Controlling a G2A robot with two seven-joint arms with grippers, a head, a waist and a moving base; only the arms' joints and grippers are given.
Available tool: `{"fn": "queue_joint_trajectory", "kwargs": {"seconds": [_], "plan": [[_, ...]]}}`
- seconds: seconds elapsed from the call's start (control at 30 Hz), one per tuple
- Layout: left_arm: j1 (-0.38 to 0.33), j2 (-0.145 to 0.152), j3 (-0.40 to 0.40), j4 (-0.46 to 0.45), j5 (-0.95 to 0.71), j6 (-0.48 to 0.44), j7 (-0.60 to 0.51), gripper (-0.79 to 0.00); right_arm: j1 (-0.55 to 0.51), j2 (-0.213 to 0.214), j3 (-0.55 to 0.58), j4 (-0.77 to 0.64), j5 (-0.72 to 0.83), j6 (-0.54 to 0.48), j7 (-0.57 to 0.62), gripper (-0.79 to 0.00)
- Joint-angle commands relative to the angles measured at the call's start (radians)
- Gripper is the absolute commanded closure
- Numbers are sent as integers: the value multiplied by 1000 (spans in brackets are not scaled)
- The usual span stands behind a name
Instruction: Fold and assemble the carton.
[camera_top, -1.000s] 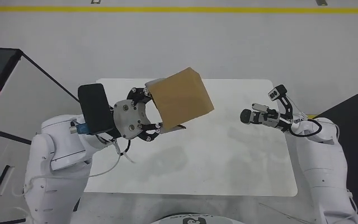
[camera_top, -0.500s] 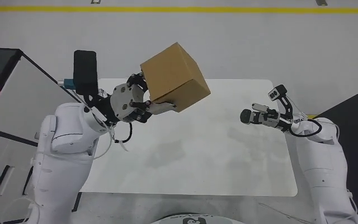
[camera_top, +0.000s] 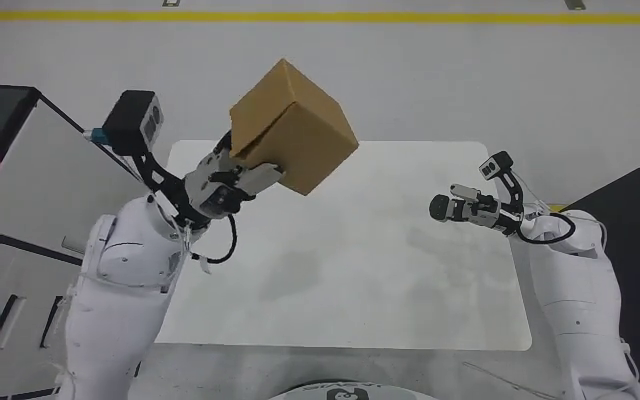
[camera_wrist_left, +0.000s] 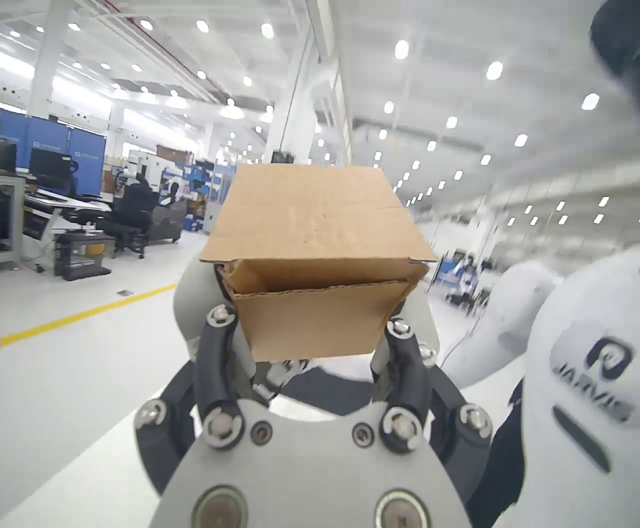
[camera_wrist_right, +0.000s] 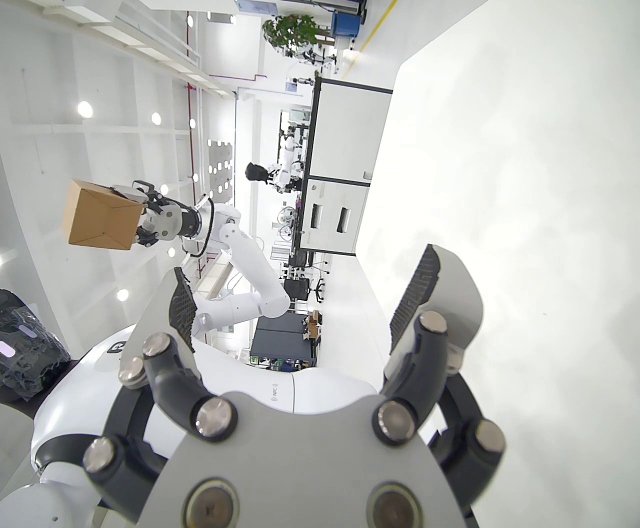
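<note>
Left wrist view: check the left gripper (camera_wrist_left: 310, 327) first. You will find it closed on the carton (camera_wrist_left: 310, 225), with one finger pressed against each side of the end nearest the camera. At that end, note that a flap is folded inward below the upper panel, and a dark gap shows between the two. In the top view, confirm that the carton has the form of a brown box, tilted on one corner and held in the air by the left gripper alone. It hangs over the far left corner of the white table (camera_top: 400, 290) and touches no part of the surface. Next, inspect the right gripper (camera_wrist_right: 305, 280). Its ribbed fingers (camera_wrist_right: 415, 292) stand spread apart with nothing between them. In the top view, locate this gripper above the right edge of the table, well apart from the carton.
</note>
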Motion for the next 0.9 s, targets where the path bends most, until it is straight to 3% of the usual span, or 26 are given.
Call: {"fn": "queue_joint_trajectory", "kwargs": {"seconds": [0.0, 0.17, 0.43, 0.53, 0.7, 0.87], "plan": [[24, -1, 6, -8, -105, 11, 7, 0, 0, 0, 0, 0, 0, 0, 0, -785], [68, 2, 21, -26, -241, 73, -41, 0, 0, 0, 0, 0, 0, 0, 0, -785], [66, 2, 16, -33, -236, 71, -50, 0, 0, 0, 0, 0, 0, 0, 0, -785], [81, 2, 23, -40, -260, 116, -52, 0, 0, 0, 0, 0, 0, 0, 0, -785], [126, -3, 72, -82, -490, 194, -60, 0, 0, 0, 0, 0, 0, 0, 0, -785], [162, -6, 102, -100, -608, 230, -79, 0, 0, 0, 0, 0, 0, 0, 0, -785]]}}
